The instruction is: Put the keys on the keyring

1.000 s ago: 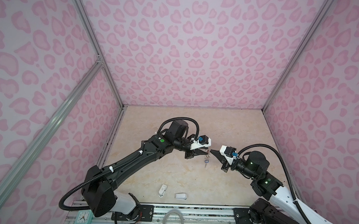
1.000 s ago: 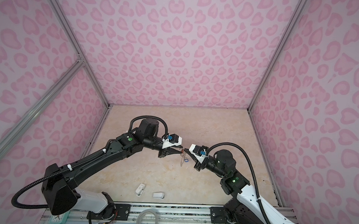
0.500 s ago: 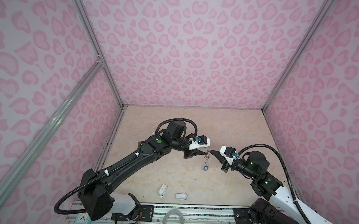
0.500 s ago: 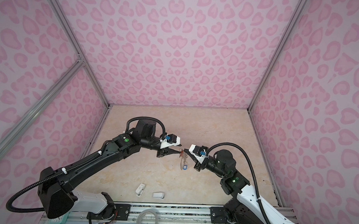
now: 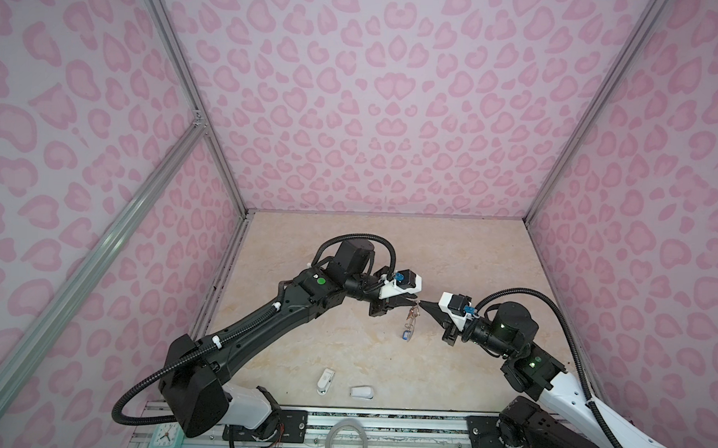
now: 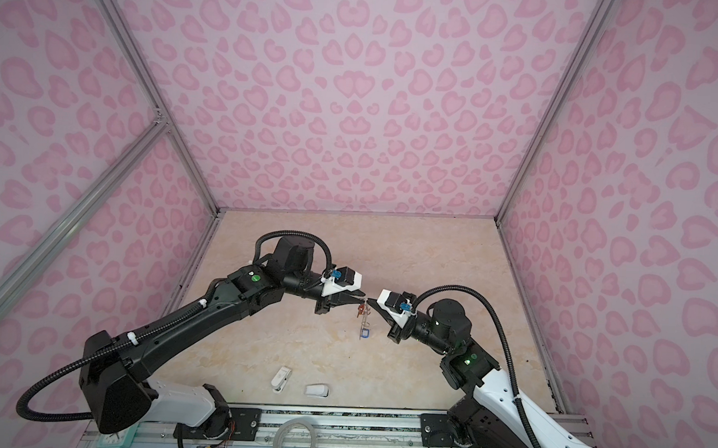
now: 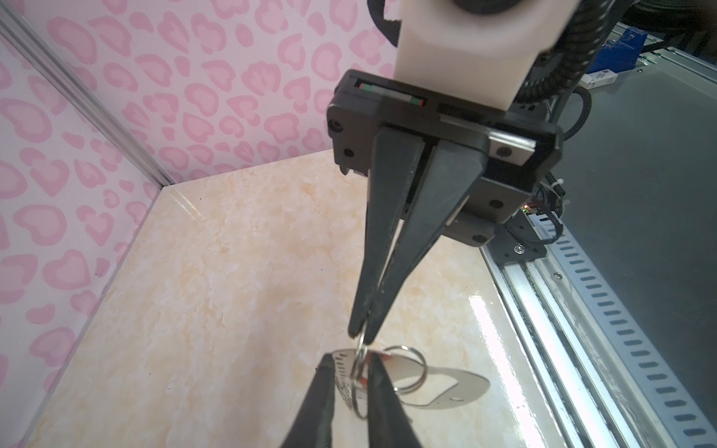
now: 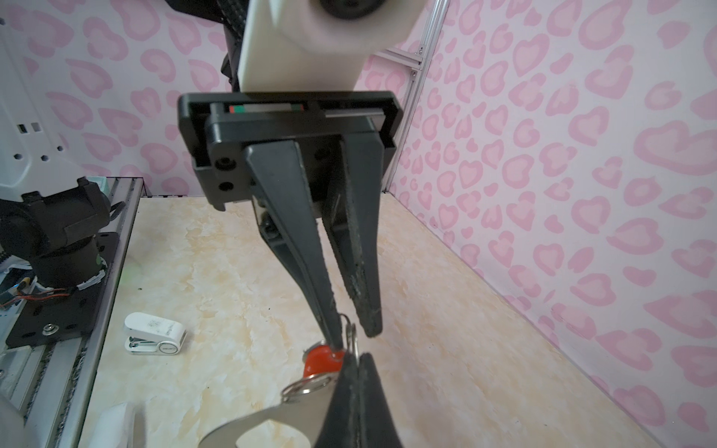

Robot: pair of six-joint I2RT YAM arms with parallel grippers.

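Step in hand: threading the red-orange key (image 8: 322,362) onto the keyring (image 7: 446,391), which is held up over the middle of the surface (image 5: 343,349). The right fingers (image 7: 405,263) are clamped tight on a wire ring (image 7: 359,372) at the keyring's edge. The left fingers (image 8: 368,310) are a narrow gap apart, straddling what seems the same ring; can't tell if they pinch it. The blue key (image 5: 405,334) dangles below, looks already on. Next, likely: left closes and feeds the ring round while right lets go and regrips.

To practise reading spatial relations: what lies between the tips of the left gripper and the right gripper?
A wire split ring and the red-orange key tag lie there; both wrist views show them clearly.
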